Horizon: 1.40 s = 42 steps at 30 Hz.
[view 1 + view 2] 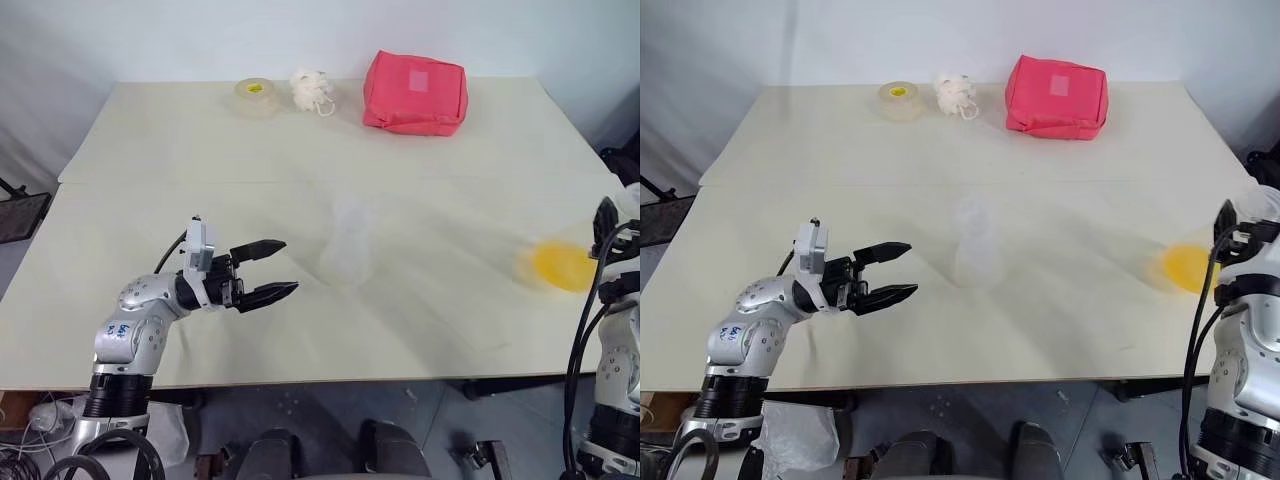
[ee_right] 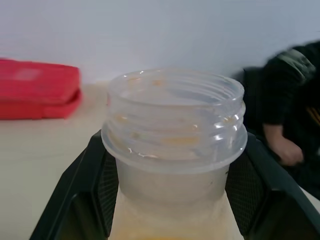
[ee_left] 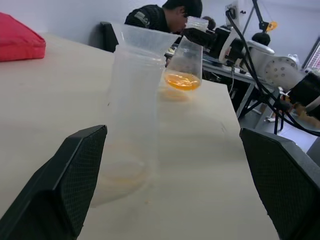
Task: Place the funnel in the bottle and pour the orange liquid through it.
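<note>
Gripping the flask-shaped container point(image 2: 175, 150), right gripper point(image 2: 172, 185); no readable labels.

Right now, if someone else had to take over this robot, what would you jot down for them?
Left gripper: open, level with the translucent whitish plastic bottle mid-table, not touching it.
Right gripper: clamped on the threaded neck of a clear flask-shaped container holding the orange liquid, near the right edge of the table, apparently just lifted.
Done: the small clear plastic funnel appears seated in the bottle's mouth.
Left: carry the container over and pour through the funnel.
</note>
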### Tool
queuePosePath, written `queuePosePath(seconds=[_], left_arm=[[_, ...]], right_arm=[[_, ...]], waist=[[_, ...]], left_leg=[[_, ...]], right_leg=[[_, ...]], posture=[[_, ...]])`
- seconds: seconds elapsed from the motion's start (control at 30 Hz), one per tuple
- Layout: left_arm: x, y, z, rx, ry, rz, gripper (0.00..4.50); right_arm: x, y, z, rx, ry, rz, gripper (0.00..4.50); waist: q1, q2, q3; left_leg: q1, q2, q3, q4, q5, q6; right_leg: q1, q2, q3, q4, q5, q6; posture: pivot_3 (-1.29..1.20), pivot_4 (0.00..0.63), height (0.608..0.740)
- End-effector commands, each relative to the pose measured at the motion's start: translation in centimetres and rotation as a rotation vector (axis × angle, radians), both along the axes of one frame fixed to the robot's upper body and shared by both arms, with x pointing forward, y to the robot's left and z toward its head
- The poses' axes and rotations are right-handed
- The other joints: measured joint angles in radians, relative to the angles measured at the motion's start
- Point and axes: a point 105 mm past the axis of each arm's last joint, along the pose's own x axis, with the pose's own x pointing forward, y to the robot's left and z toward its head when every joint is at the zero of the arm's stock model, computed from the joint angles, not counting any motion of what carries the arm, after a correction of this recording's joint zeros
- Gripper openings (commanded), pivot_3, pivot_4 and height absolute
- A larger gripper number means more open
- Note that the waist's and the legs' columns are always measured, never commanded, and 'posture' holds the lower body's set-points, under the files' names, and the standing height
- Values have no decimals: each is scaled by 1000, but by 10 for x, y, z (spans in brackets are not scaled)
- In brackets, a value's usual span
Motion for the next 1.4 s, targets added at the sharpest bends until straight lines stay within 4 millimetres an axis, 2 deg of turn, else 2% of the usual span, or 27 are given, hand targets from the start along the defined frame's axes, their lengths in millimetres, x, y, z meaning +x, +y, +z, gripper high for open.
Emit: queuePosePath(seconds=[0.03, 0.13, 0.23, 0.33, 0.43, 0.5, 0.67, 0.83, 1.0, 1.4], left_arm=[[4, 0, 4, 9, -44, -29, 4500], [11, -1, 1, 25, -61, -48, 4500], [17, -3, 3, -1, -85, -60, 4500], [23, -5, 4, -7, -125, -70, 4500], [28, -4, 8, -39, -166, -67, 4500], [30, -3, 13, -79, -191, -61, 4500], [26, -1, 15, -122, -218, -76, 4500], [24, -2, 15, -119, -215, -83, 4500], [21, -9, 18, -130, -213, -93, 4500], [20, -10, 22, -124, -207, -94, 4500]], right_arm=[[-6, 40, 37, -109, -82, 116, 2450], [-3, 75, 53, -218, -120, 174, 2450], [2, 110, 55, -394, -112, 254, 2450], [6, 135, 63, -507, -148, 277, 2450], [9, 159, 67, -648, -178, 312, 2450], [11, 173, 63, -776, -182, 343, 2450], [16, 196, 55, -993, -210, 386, 2450], [21, 207, 50, -1166, -247, 397, 2450], [28, 211, 50, -1282, -298, 381, 2450], [35, 222, 52, -1528, -415, 362, 2450]], waist=[[0, 0, 0], [-1, 0, 0], [3, 0, 0], [4, 0, 0], [2, 0, 0], [2, 0, 0], [-3, -2, 1], [-9, -2, 1], [-18, -3, 1], [-22, -3, 2]], left_leg=[[0, 0, 0, 0, 0, 0], [0, -2, 0, 0, 0, 0], [-1, -2, 0, 0, 0, 0], [-2, -3, 0, 1, 0, 0], [-3, -3, 0, 1, 0, 0], [-3, -2, 0, 0, 0, 0], [-4, -2, 0, 0, 0, 0], [-4, -2, 0, 1, 0, 0], [-5, -2, -2, 1, 0, 0], [-5, -1, -4, 0, 0, 0]], right_leg=[[0, 0, 0, 0, 0, 0], [-1, 0, 0, 0, 0, 0], [-1, 0, -1, 0, 0, 0], [-1, 0, -2, -1, 0, 0], [-2, 0, -3, -1, 0, 0], [-2, 0, -4, -1, 0, 0], [-2, 0, -7, -1, 0, 0], [-2, 0, -7, -1, 0, 0], [-2, -1, -8, 0, 0, 0], [-2, -1, -8, 0, 0, 0]], posture=[[0, 150, 740], [0, 150, 740], [0, 150, 740], [0, 150, 740], [0, 150, 740], [0, 150, 740], [0, 150, 740], [0, 150, 740], [0, 150, 740], [0, 150, 740]])
